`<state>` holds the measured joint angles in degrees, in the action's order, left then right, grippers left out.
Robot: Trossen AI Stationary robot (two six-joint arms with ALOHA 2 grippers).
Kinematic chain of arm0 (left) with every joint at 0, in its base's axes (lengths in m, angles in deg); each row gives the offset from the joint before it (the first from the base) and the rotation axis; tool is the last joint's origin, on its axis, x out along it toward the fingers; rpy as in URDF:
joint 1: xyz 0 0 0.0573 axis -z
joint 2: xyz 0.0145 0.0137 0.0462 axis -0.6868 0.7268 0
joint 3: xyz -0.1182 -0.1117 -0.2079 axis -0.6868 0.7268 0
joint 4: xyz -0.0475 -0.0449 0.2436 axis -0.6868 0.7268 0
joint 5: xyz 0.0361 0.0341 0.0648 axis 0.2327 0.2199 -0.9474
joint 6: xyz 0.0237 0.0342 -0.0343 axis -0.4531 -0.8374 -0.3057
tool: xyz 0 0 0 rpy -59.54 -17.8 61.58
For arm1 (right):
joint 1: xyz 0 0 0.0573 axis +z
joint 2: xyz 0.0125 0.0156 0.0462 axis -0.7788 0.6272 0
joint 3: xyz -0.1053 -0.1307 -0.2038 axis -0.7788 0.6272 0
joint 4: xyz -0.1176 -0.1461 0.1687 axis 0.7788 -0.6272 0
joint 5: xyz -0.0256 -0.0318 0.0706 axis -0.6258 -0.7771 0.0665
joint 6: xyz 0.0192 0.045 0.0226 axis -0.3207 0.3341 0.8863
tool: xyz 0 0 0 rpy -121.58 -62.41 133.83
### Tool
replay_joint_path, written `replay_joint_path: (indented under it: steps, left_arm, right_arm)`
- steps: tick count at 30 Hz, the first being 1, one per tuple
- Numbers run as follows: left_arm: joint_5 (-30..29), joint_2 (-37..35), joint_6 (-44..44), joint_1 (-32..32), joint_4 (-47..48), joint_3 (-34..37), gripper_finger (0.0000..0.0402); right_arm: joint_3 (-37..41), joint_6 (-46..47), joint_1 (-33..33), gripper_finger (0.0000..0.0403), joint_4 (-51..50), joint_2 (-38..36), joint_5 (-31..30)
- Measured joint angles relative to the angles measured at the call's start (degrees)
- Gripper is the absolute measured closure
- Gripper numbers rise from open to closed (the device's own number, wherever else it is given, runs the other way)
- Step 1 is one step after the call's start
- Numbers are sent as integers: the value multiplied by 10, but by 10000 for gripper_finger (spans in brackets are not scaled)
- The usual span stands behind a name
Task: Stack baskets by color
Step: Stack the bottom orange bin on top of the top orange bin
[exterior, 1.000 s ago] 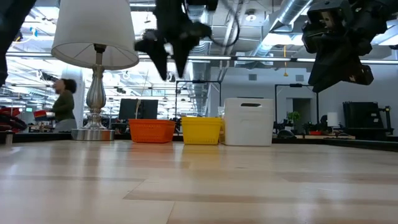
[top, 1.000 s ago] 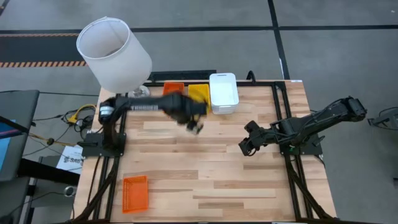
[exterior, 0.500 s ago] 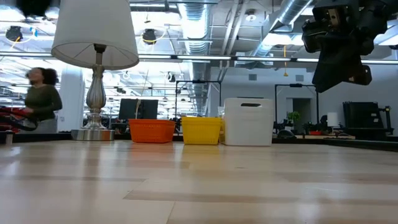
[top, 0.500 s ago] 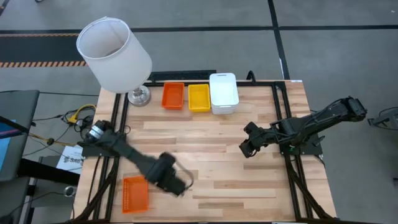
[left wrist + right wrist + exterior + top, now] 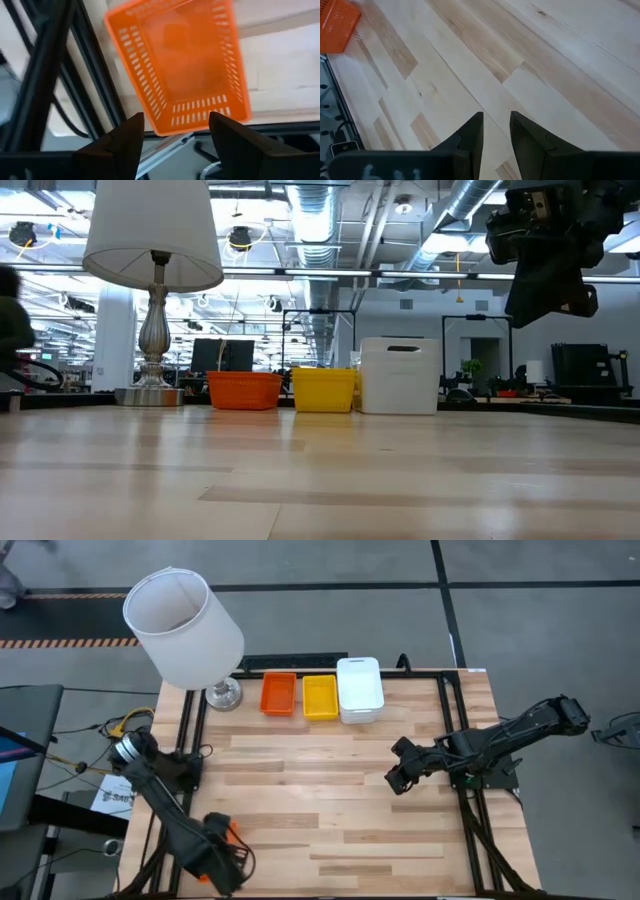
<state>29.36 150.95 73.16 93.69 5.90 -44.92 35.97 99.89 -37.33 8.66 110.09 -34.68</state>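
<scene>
A single orange basket [image 5: 180, 65] lies open side up on its bottom at the table's near left corner, also seen in the right wrist view [image 5: 337, 25]. My left gripper [image 5: 175, 142] hovers above it, pointing down and open, with a finger on either side of the basket's end and not touching it. From above, the left gripper [image 5: 225, 860] hides most of the basket [image 5: 232, 832]. Orange [image 5: 278, 693], yellow [image 5: 320, 696] and white [image 5: 360, 690] baskets stand side by side at the far edge. My right gripper [image 5: 395, 780] waits partly open above the table's right half.
A lamp with a big white shade [image 5: 183, 628] stands at the far left corner, its base [image 5: 224, 695] beside the orange baskets. Dark frame rails [image 5: 65, 75] run along the table's left edge next to the single basket. Bare wood [image 5: 330, 790] lies between the two arms.
My left gripper has swung from the far edge, by the orange and yellow baskets, across to the near left corner. It has rolled at the wrist and now stands over the single orange basket. It has stayed open. The baskets have not moved.
</scene>
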Motion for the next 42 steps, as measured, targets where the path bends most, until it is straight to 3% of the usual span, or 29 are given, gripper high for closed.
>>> replay_joint_path:
  steps: [8, 18, 25, 28, 39, 42]
  left_arm:
    - [21, -75, 124, 42, -144, 153, 190]
    - [37, -91, 136, 44, -250, 263, 190]
    - [45, -92, 141, 42, -279, 301, 196]
    - [38, -92, 140, 42, -284, 307, 224]
    - [-13, -90, 107, 27, -308, 321, 384]
    - [-37, -90, 104, 6, -332, 320, 396]
  right_arm:
    - [0, -2, 0, 285, -1, 0, 0]
    - [0, -1, 0, 285, -1, 0, 8]
    - [0, -2, 0, 285, -2, 0, 13]
    - [0, -5, 0, 285, -2, 0, 14]
    - [0, -19, 0, 285, -3, 0, 16]
    - [0, -20, 0, 285, -3, 0, 18]
